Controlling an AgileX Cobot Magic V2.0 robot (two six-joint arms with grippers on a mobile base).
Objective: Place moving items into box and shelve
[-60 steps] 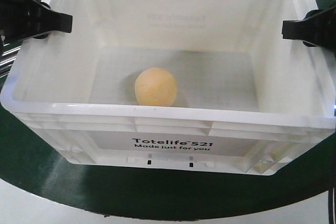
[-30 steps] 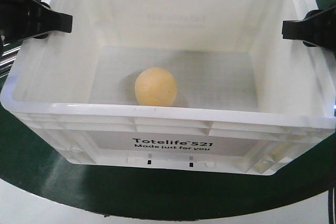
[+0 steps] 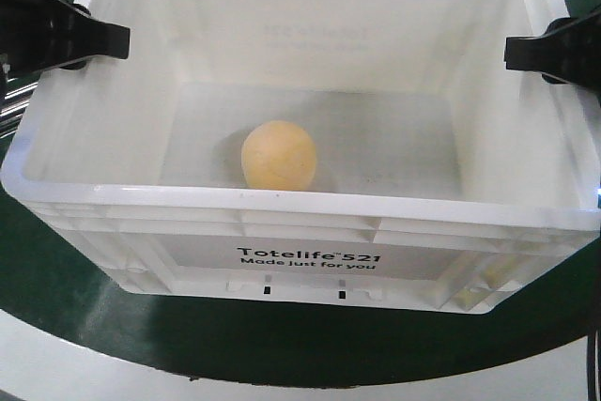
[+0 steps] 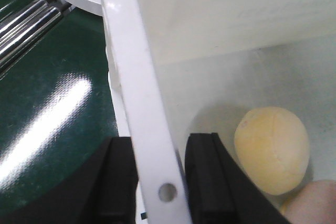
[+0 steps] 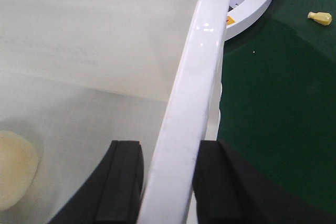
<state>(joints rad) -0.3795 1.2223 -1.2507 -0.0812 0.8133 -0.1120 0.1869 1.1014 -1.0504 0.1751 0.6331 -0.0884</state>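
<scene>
A white plastic box labelled "Totelife 521" stands over the dark green table. A round pale yellow item lies on its floor near the front wall. My left gripper is shut on the box's left wall rim, one finger outside and one inside, as the left wrist view shows. My right gripper is shut on the right wall rim, as the right wrist view shows. The yellow item also shows in both wrist views. A pinkish thing shows beside it, mostly cut off.
The green table top ends in a curved white edge at the front. Metal rods lie left of the box. A white ring-shaped part and a small yellow object lie on the table to the right.
The box, the yellow item and both grippers keep their places in view. The table's white front edge has shifted slightly up the frame.
</scene>
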